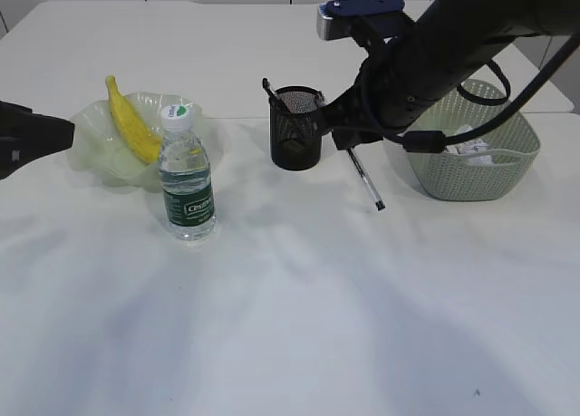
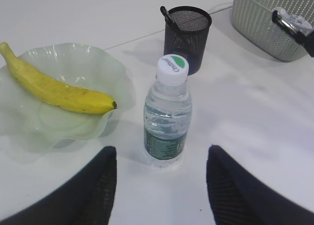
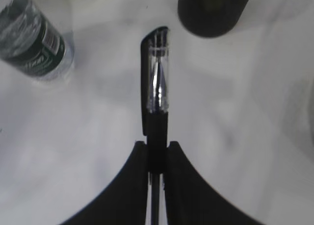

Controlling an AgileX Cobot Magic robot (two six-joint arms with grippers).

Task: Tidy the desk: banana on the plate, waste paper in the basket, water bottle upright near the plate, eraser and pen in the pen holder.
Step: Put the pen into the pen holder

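Note:
The yellow banana lies on the pale green plate. Just right of the plate stands the water bottle, upright with its cap on. My right gripper is shut on the pen, which hangs slanting down beside the black mesh pen holder. In the right wrist view the pen sticks out ahead of the gripper, short of the holder. My left gripper is open, high up at the far left. White waste paper lies in the basket. The eraser is not visible.
A slim dark thing leans out over the pen holder's left rim. The basket stands at the right, close behind my right arm. The white table stretches wide toward the front.

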